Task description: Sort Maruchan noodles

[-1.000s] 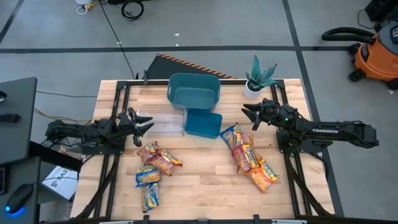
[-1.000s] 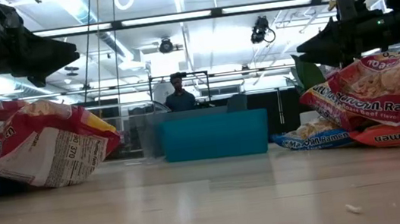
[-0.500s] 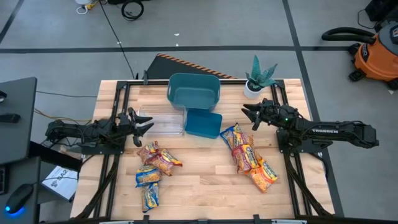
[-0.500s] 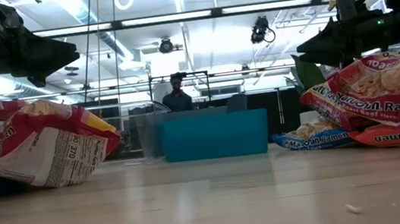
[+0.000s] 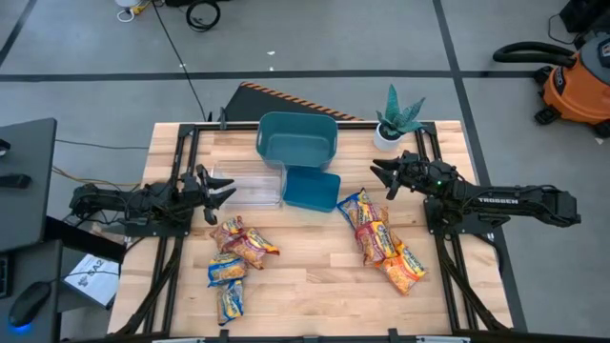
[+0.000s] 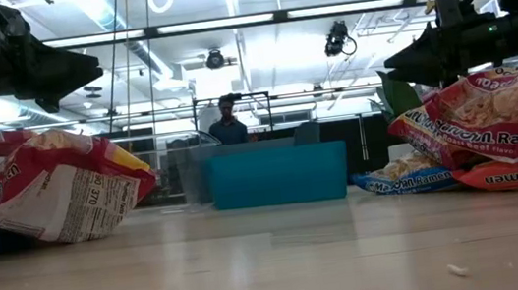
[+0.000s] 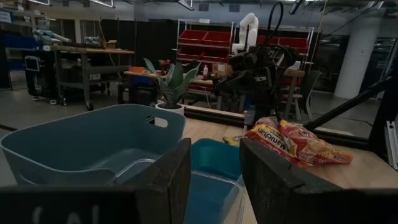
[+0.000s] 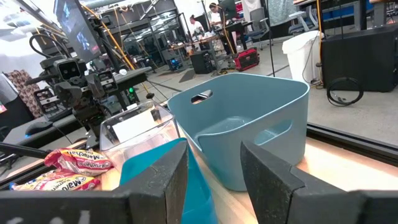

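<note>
A: Starting with the wooden table (image 5: 305, 295), what worries you?

B: The slatted top looks smooth, so a crinkly packet may skate away when a finger presses on it. Next down, the big teal bin (image 5: 297, 140) sits at the far middle, rounded corners, stiff plastic, a cut-out handle visible in the right wrist view. The smaller teal bin (image 5: 311, 188) touches its near side, and the clear plastic tray (image 5: 250, 185) lies just beside that. The tray is see-through, so a drop aimed at it could land on a rim instead.

A: And the Maruchan noodles?

B: Two heaps. The right heap (image 5: 381, 240) runs in a loose line near the right arm, red and orange packets overlapping, one blue-and-yellow low at the table in the low view. The left heap (image 5: 233, 262) lies near the left arm. Overlap is the risk: a pinch on one glossy wrapper could drag or lift its neighbour, and it would land in the wrong container.

A: The claws?

B: The left gripper (image 5: 217, 193) hovers at the tray's left edge, fingers apart, holding nothing. The right gripper (image 5: 385, 173) hangs between the small bin and the potted plant (image 5: 397, 119), fingers also spread and empty. A wide swing on that side could clip the plant's pot.
</note>
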